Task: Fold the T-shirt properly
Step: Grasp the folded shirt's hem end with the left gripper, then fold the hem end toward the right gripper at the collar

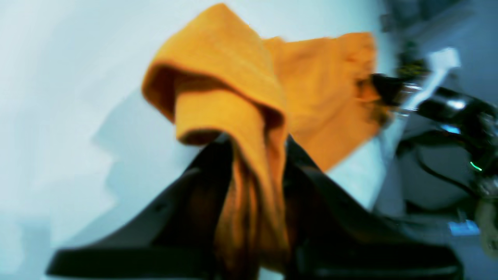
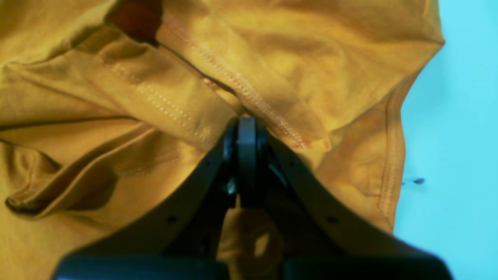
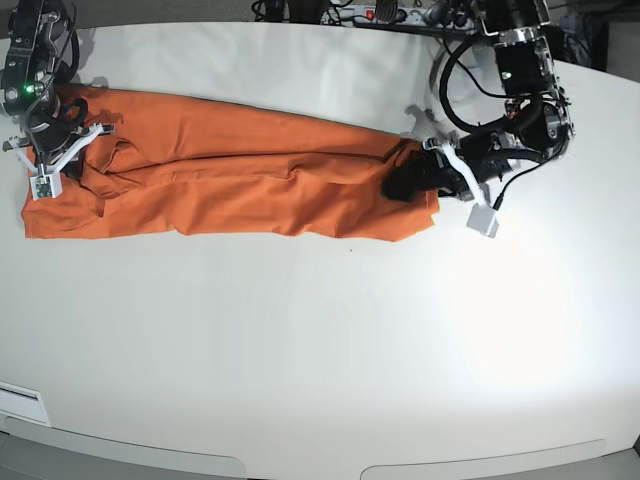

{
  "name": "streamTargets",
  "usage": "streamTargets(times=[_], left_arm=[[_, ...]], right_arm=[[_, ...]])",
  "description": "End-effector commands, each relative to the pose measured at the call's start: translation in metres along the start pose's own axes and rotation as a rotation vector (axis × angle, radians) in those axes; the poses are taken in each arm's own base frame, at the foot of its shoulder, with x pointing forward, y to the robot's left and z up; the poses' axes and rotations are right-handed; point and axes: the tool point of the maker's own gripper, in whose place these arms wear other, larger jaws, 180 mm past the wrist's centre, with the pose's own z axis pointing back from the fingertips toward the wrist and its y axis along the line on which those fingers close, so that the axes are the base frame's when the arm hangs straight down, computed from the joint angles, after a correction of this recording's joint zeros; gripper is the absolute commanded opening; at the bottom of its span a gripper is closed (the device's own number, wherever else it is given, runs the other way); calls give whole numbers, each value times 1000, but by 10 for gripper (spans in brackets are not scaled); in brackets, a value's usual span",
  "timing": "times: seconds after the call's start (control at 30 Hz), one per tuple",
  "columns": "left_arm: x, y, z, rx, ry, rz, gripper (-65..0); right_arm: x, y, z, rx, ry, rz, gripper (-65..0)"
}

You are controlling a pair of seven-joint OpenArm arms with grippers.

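The orange T-shirt lies stretched in a long, creased band across the far half of the white table. My left gripper is shut on its right end. In the left wrist view the fingers pinch a bunched, lifted fold of the T-shirt at the gripper. My right gripper is at the shirt's left end. In the right wrist view the gripper is shut on a stitched hem of the T-shirt. The white tag is at the table's front left corner.
The white table extends in front of the shirt to its front edge. Cables and a power strip lie along the back edge. The left arm's white camera mount hangs just right of the shirt.
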Motion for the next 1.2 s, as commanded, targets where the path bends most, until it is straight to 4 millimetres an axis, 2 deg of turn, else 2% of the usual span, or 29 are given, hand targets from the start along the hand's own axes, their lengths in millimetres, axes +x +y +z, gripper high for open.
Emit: streamTargets(times=[0.0,0.13,0.27,0.53,0.73,0.9,1.0,1.03,1.13,1.17], left_arm=[[17,-15,1,-69,-52,-45,-650],[28,-42,-3,-209,-101,-82,-650],[30,-55,-13,-264,-150,-51,-650],[19,-87,-61,-323,-165,6,-650],[17,-109,-97,-327,-160,-49,-650],[-2,-125,-118,-337,-73,-109,-650],[-7,-138,-124,-371,-59,-123,-650],[-8,-143,-126,-386,-56,-125,-580],[-8,-154,-130,-420,-65,-126,-270],[-6,-157,-131,-426,-78,-111,-196]], right_arm=[[6,-3,3,-2,-16,18,-650],[6,-3,3,0,-16,20,-650],[6,-3,3,0,-15,20,-650],[1,0,3,19,8,38,-650],[1,1,3,26,13,36,-650],[-1,1,3,26,20,36,-650],[-1,1,3,26,20,36,-650],[-1,1,3,25,20,36,-650],[0,1,3,25,19,36,-650],[0,2,3,27,18,35,-650]])
